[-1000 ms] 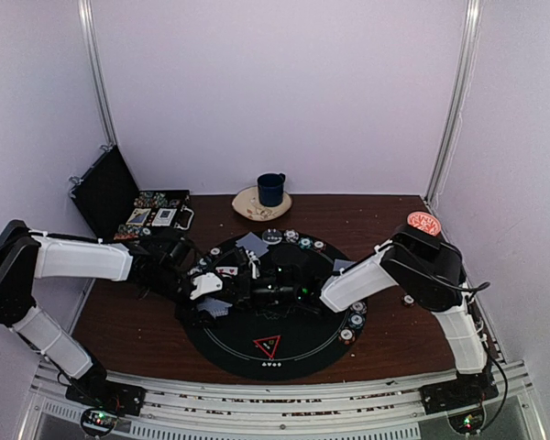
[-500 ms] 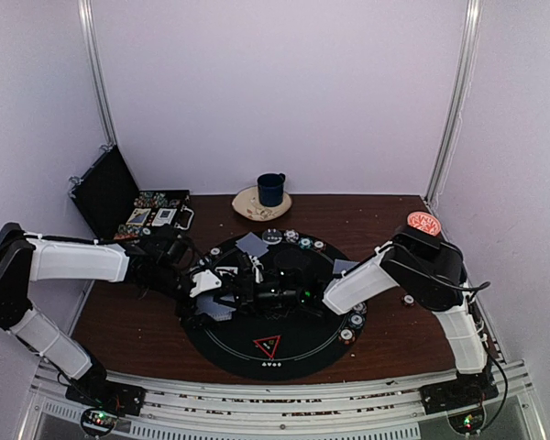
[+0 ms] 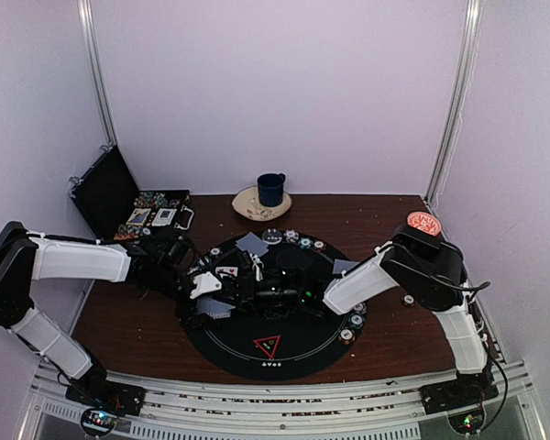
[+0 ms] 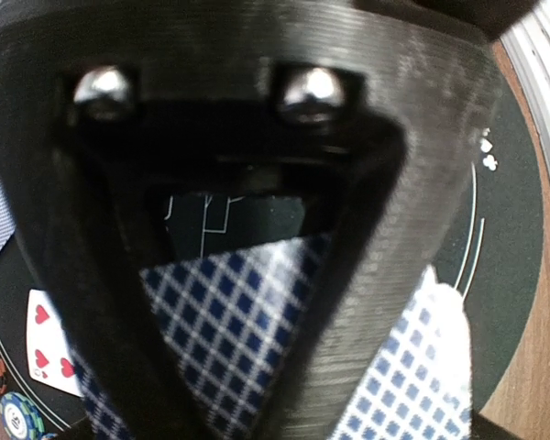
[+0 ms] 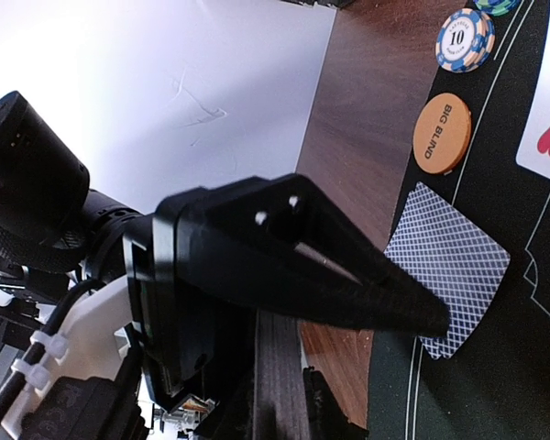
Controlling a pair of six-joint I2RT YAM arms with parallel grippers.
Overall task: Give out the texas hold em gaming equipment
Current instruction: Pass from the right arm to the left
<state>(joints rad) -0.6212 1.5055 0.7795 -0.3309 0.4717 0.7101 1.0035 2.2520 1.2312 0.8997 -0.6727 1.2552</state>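
Note:
The round black poker mat [image 3: 302,337] carries the red-edged triangle marker [image 3: 267,346], striped chips [image 3: 293,236] along its rim and grey-blue-backed cards [image 3: 251,244]. My left gripper [image 3: 231,286] and right gripper [image 3: 257,293] meet over the mat's left-centre. In the right wrist view the left gripper [image 5: 422,316] has its fingertips over a blue-checked face-down card. The right gripper's own fingers [image 5: 280,385] sit close together. Below lie a face-down card [image 5: 449,275], an orange "big blind" disc [image 5: 442,133] and a chip [image 5: 465,39]. In the left wrist view a black finger [image 4: 367,229] covers checked card backs [image 4: 229,339].
An open black case [image 3: 110,188] with chips and cards stands at the back left. A dark blue mug [image 3: 271,189] on a saucer is behind the mat. A red-patterned bowl [image 3: 423,222] sits at the right, behind the right arm. A loose chip [image 3: 409,299] lies off the mat.
The left arm has shifted slightly. Both grippers stay together over the mat's left-centre, and the cards and chips lie as before.

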